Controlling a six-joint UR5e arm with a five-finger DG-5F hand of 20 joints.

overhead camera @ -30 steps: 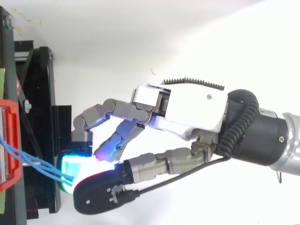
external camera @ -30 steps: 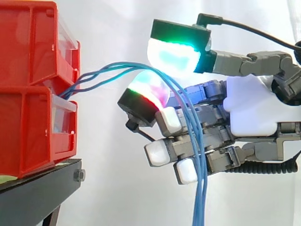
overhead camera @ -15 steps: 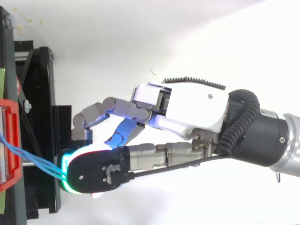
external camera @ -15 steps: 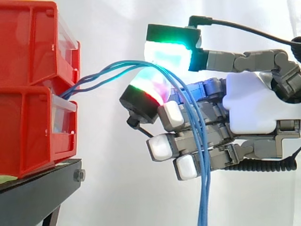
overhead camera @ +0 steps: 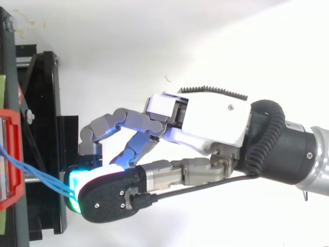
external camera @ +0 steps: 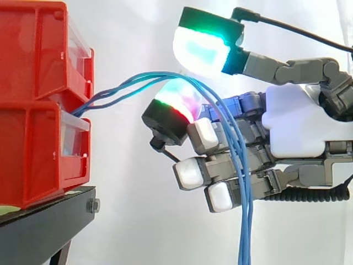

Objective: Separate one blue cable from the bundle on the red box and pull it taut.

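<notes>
Hand [external camera: 292, 127] held level, thumb raised apart above finger; blue cables [external camera: 244, 237] drape over it unpinched

One upper red bin [external camera: 38, 49] and one lower red bin [external camera: 33, 154] at the left of the frame, two in all; one black stand [external camera: 38, 232] at lower left; one bundle of blue cables [external camera: 244, 237], at least three strands, exact count unclear where they overlap; one hand [external camera: 292, 127] at right; one white curtain [external camera: 138, 33].

Blue cables [overhead camera: 38, 177] run from red bin [overhead camera: 16, 134] under hand [overhead camera: 205, 118]; grasp unclear.
</notes>
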